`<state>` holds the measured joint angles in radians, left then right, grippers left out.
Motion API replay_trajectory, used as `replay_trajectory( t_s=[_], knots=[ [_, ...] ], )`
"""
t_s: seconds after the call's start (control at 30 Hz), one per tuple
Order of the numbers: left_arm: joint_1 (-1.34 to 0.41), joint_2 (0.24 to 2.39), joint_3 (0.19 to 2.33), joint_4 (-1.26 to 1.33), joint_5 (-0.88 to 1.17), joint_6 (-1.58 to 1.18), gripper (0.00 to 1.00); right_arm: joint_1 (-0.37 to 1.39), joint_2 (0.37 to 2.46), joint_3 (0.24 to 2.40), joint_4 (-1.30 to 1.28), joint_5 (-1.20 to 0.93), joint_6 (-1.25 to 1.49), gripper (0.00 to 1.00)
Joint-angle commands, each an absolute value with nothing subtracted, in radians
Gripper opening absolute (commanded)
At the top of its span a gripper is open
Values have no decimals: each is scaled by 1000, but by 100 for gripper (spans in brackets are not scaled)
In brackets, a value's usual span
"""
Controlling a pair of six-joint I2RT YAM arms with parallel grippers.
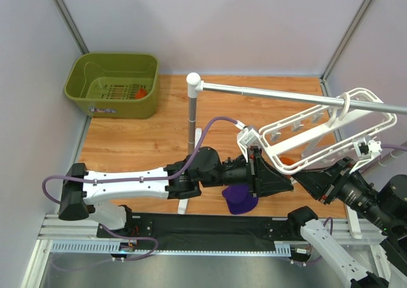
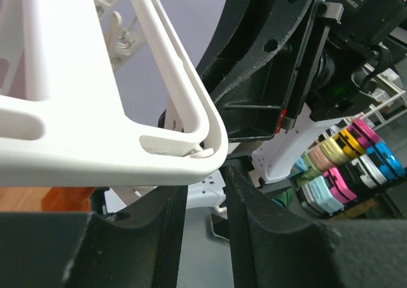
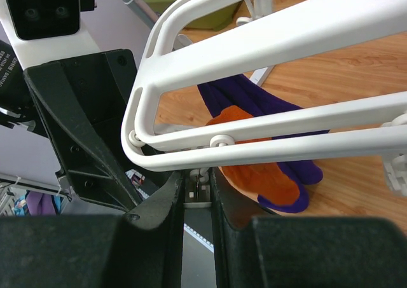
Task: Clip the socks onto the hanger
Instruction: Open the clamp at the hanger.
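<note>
The hanger [image 3: 273, 43] crosses the orange sock [image 3: 261, 177], hiding part of it and of the purple cloth [image 3: 248, 97].

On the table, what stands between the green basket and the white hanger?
The upright post that carries the silver rail stands between the green basket and the hanger; the top view shows this.

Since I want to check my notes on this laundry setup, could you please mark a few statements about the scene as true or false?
1. The hanger hooks over the silver rail. True.
2. The green basket stands at the far right. False: it stands at the far left.
3. An orange sock lies on the purple cloth. True.
4. The purple cloth is inside the basket. False: it lies on the wooden table.
</note>
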<state>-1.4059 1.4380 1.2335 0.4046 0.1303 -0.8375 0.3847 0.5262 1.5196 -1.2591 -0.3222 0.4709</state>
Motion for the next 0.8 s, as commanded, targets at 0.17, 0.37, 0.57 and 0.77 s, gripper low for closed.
replay_trajectory(
  t_s=[0.17, 0.37, 0.57, 0.77],
  knots=[
    [-1393, 1433, 1276, 264, 23, -738, 41, 390, 499, 1499, -1201, -394, 528, 4],
    [-1393, 1462, 1292, 268, 71, -799, 39, 388, 497, 1500, -1195, -406, 529, 4],
    [-1391, 1477, 1310, 288, 81, -821, 45, 388, 489, 1491, -1184, -422, 535, 4],
    [-1388, 1505, 1321, 314, 132, -857, 43, 387, 480, 1486, -1175, -417, 546, 4]
  ],
)
